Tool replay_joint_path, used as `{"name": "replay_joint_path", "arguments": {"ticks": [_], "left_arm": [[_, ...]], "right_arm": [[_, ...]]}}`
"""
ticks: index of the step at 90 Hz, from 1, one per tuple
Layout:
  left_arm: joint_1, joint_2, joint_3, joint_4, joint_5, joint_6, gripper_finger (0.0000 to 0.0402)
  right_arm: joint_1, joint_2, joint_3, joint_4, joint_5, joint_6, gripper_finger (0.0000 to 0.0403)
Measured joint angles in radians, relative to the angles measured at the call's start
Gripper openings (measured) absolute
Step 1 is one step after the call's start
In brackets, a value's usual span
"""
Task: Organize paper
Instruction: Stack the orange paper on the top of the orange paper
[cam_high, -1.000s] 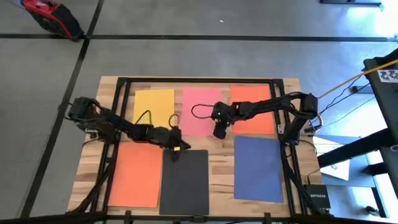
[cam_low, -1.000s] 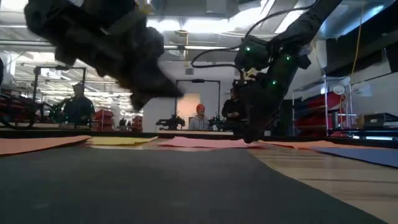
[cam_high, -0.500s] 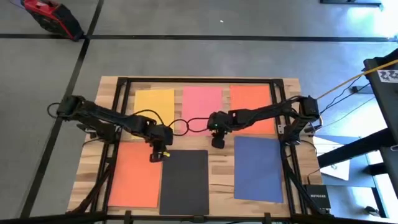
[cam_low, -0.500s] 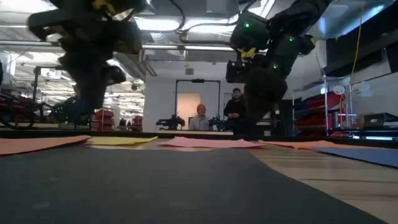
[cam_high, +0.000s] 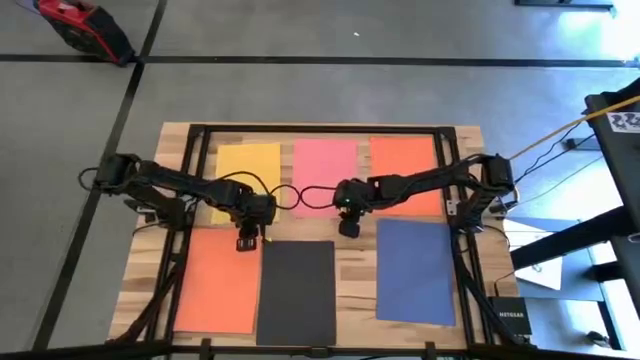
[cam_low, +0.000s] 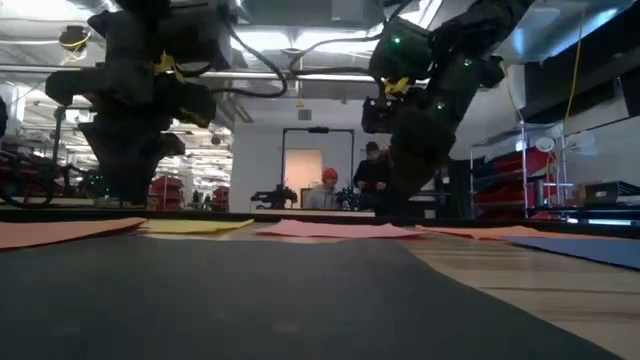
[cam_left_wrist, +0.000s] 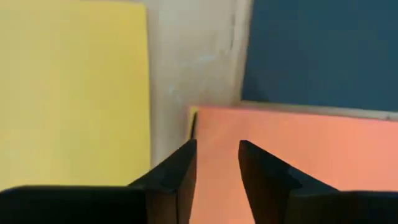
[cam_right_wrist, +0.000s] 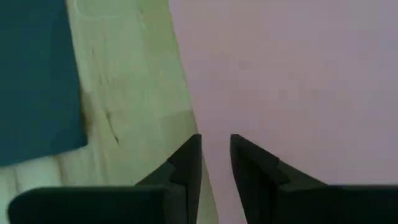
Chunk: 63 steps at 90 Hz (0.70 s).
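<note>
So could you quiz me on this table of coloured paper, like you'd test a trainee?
1. How many sheets lie on the table?
2. True or false: the black sheet lies between the near orange sheet and the blue sheet.
3. Which sheet edge is the right gripper over: A yellow, B pink, C far orange?

Key:
1. Six.
2. True.
3. B; its fingers sit slightly apart above the pink edge. The left gripper is at the near orange sheet's corner.

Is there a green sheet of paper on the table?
No, the high view shows only yellow, pink, two orange, black and dark blue sheets.
</note>
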Motion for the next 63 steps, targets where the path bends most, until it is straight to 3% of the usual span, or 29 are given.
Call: {"name": "replay_joint_path", "arguments": {"ticks": [63], "left_arm": [[0.032,0.006,-0.104,0.124,0.0,-0.021,0.0171]], "right_arm": [[0.0,0.0,0.0,-0.001,-0.002,0.001,0.0074]]}}
